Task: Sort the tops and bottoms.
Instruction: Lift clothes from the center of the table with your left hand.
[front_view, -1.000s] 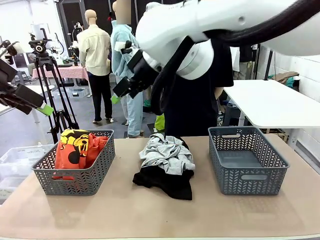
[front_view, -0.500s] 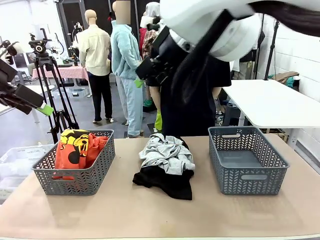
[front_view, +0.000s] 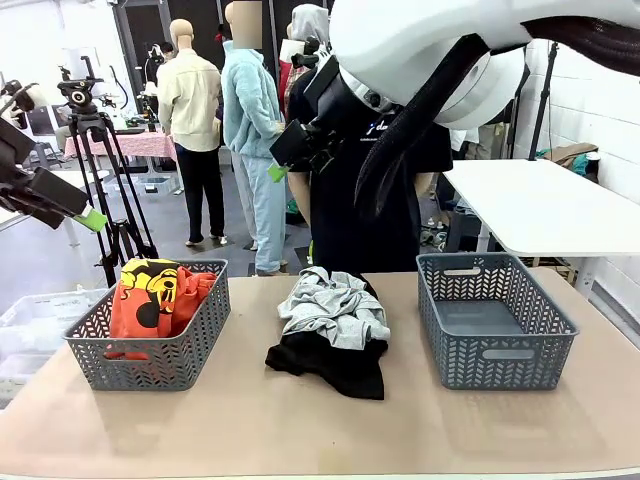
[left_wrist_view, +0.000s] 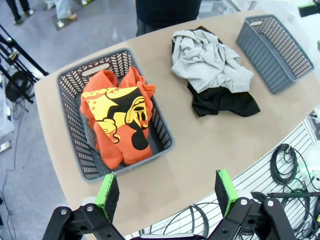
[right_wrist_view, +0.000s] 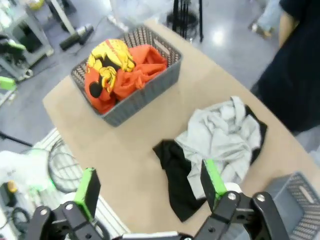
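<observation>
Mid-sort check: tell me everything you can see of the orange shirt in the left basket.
The orange-red shirt is soft fabric, crumpled into a heap with its yellow-and-black print facing up. It lies inside the grey lattice basket at the left end of the table, bulging above the rim and pressing against the walls.

Crumpled cloth sweatshirt (front_view: 335, 308), matt plastic basket (front_view: 495, 320)

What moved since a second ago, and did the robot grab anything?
The right gripper swung toward the robot's right and a bit up, above the table's far side. Its jaws are open and it grabbed nothing. The left gripper stayed put, open. The grey sweatshirt on the black garment, the orange-red shirt in the left basket and the right basket did not move.
</observation>
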